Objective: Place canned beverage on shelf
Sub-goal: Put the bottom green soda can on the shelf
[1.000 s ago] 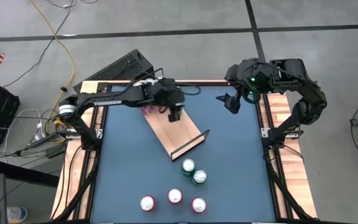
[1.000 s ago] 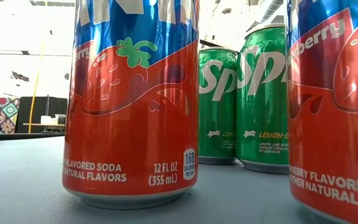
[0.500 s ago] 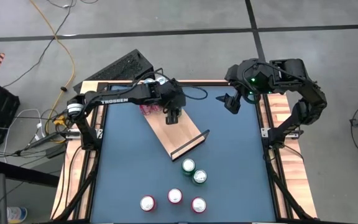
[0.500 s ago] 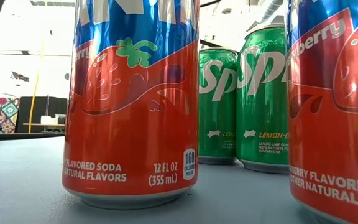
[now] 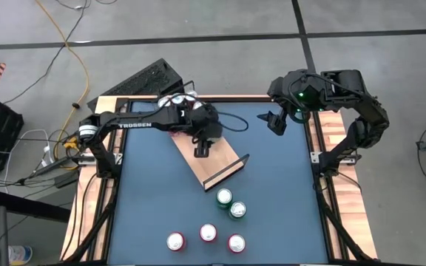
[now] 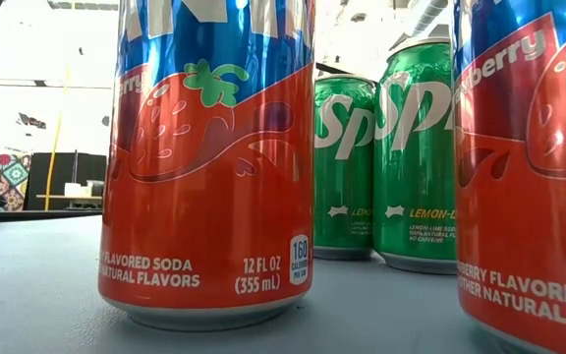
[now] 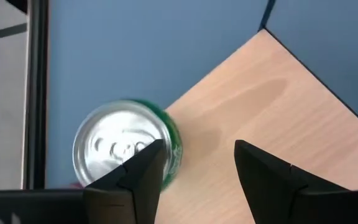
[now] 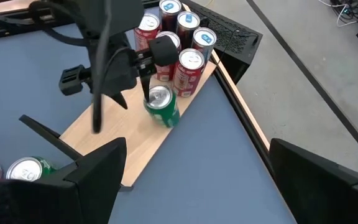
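A green can (image 7: 122,149) with a silver top stands upright on the shelf (image 7: 272,106), a light-wood board, close to its edge. My left gripper (image 7: 197,149) hangs open over the board and this can's edge, with mostly bare wood between its fingers. In the right wrist view the same can (image 8: 162,107) stands in front of several red cans (image 8: 179,43) at the shelf's far end. The left arm hides the green can in the high view. My right gripper (image 5: 276,122) waits open, raised over the table's far right. My left gripper has one fingertip (image 7: 154,152) showing over the green can's top rim (image 7: 166,134), slanting down from above. Whether it touches the rim, I cannot tell. The can stands upright on the board on its own base.
Two green cans (image 5: 231,204) and three red cans (image 5: 208,233) stand on the blue table near its front edge. The shelf's black end rail (image 5: 228,171) rises at its near end. A black box (image 5: 146,77) lies beyond the far left corner.
My left gripper has moved along the shelf toward its near end and tipped further downward. The cans and my right arm have kept still.
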Robot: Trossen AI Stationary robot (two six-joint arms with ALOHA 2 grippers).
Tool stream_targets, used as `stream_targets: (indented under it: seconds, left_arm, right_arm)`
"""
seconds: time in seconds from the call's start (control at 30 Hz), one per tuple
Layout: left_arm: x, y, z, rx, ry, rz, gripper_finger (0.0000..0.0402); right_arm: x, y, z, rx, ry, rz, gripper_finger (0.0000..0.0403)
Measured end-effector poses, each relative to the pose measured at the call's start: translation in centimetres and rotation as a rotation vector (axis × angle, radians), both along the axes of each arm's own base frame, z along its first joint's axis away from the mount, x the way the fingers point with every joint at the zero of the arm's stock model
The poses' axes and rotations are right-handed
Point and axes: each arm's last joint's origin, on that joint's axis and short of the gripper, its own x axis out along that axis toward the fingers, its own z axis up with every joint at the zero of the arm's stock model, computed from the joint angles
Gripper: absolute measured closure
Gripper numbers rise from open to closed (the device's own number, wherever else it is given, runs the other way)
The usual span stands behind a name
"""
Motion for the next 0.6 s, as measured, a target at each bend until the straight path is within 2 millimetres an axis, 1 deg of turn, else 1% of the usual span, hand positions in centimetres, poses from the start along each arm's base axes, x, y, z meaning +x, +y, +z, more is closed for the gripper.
stream_targets:
  seconds: [0.2,0.47,0.53,0.6]
  left_arm:
    - [-0.09,0.28,0.02,-0.003,-0.003,0.059,0.0219]
    - [-0.08,0.28,0.02,-0.001,-0.005,0.063,0.0219]
    - [-0.08,0.29,0.03,-0.005,-0.007,0.070,0.0219]
    - [-0.08,0.34,0.04,-0.014,-0.014,0.104,0.0219]
  right_arm:
    - [0.00,0.02,0.00,0.000,0.000,0.000,0.0023]
    - [0.00,0.04,0.00,0.007,-0.004,-0.006,0.0023]
    - [-0.01,0.00,-0.01,0.014,-0.008,-0.018,0.0023]
    - [0.45,-0.41,-0.24,-0.016,0.006,-0.062,0.0023]
